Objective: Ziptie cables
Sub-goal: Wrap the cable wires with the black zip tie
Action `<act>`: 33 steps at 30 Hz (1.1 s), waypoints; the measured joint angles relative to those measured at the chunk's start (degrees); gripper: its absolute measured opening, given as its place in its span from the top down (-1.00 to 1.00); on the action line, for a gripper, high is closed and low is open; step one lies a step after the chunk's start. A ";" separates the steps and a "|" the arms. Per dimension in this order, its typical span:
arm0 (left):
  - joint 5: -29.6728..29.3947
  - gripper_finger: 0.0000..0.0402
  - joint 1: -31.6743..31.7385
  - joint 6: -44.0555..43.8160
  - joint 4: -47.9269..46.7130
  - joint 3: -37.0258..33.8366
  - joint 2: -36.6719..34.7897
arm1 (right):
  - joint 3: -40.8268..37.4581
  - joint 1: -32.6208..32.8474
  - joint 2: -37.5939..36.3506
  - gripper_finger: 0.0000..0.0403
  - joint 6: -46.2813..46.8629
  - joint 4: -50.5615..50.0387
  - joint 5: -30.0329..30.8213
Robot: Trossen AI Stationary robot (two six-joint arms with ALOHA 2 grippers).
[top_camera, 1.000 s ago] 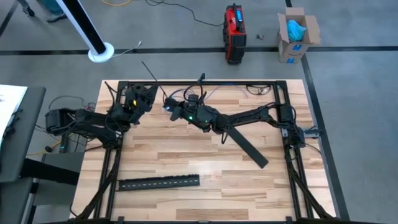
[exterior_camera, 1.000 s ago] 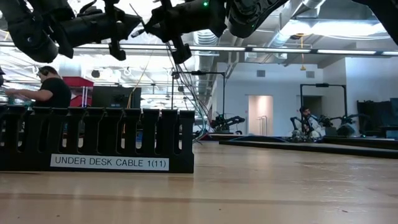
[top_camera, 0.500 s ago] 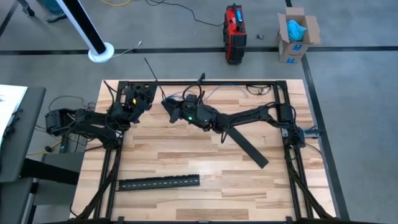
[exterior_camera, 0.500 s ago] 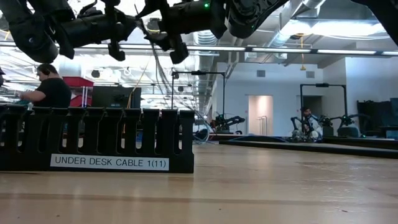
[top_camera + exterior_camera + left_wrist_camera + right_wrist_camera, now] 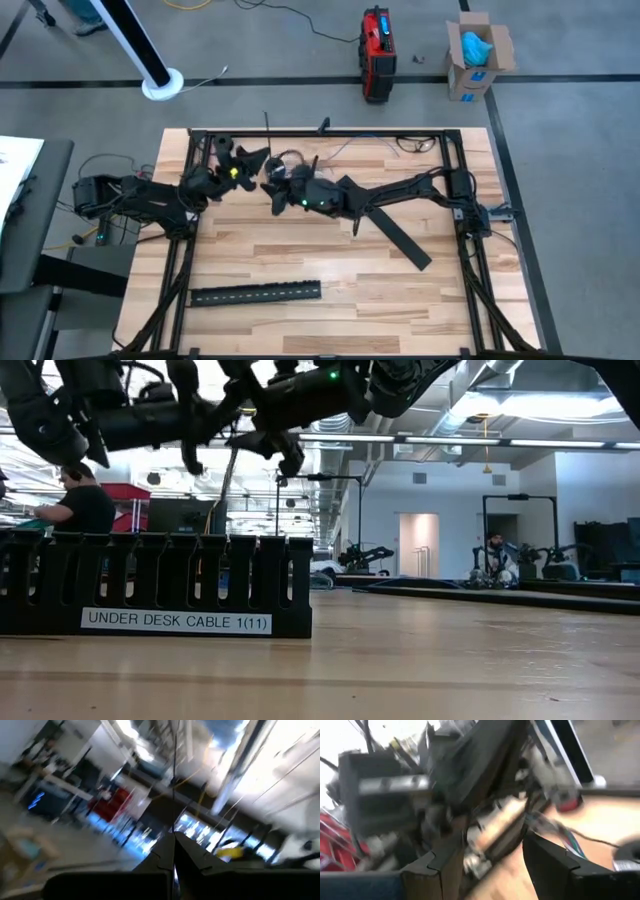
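- High view: your left tool (image 5: pixel 243 161) and right tool (image 5: pixel 272 183) sit close together above the far-left part of the wooden counter (image 5: pixel 330 255), near its far rail.
- Left tool: the left wrist view shows its two fingers (image 5: pixel 157 861) pressed together on a thin dark strip (image 5: pixel 175 785) that runs straight out from between them. So it's clamped on that strip. In the high view the same strip (image 5: pixel 266 122) pokes out past the counter's far edge.
- Right tool: the right wrist view shows its fingers (image 5: pixel 547 857) spread apart with a clear gap. Nothing sits between them; the left arm's wrist fills the picture just beyond.
- Cables (image 5: pixel 345 148): thin wires lying at the far edge of the counter, running from the right tool's wrist toward the far-right corner. A loop of them is also at the right wrist view's edge, cables (image 5: pixel 560 832), on the wood.
- You can't tell from these views whether either tool touches the cables.
- Flat black slotted strip (image 5: pixel 256 293) lies near the front-left of the counter, well apart from both tools. The low view shows it close up with a label reading "UNDER DESK CABLE 1(11)" (image 5: pixel 176 621).
- Second flat black strip (image 5: pixel 400 236) lies diagonally under the right arm.
- Low view: both arms hang above the strip; a person (image 5: pixel 80 505) sits in the room behind.
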 joint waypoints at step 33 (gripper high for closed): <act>-9.41 1.00 -0.86 -2.94 -75.71 -9.55 -30.35 | 10.93 0.26 -0.04 0.23 -31.87 -53.86 -18.35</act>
